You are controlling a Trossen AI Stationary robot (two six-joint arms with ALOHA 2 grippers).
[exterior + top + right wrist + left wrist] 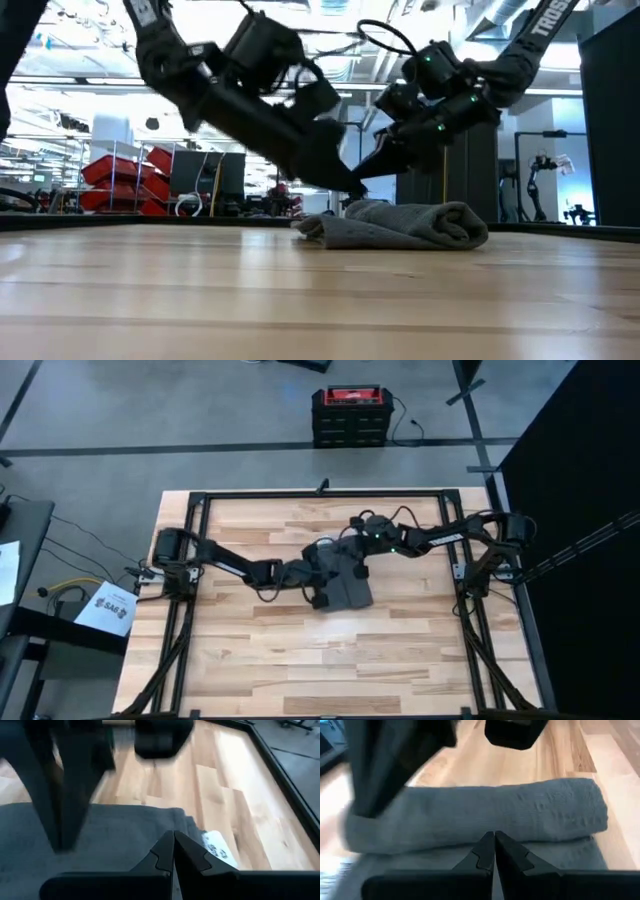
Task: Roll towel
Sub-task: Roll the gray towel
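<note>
From above, both arms reached inward over the middle of the wooden counter (250, 660), the left hand (322, 560) and right hand (362, 545) meeting at the far edge of the dark grey towel (347, 592). At counter height, the towel (400, 225) lay partly rolled, with red bins (125, 170) in the room behind. Each wrist view showed its own fingers pressed together, holding nothing, above the cloth; a white tag (216, 846) showed print too blurred to read.
</note>
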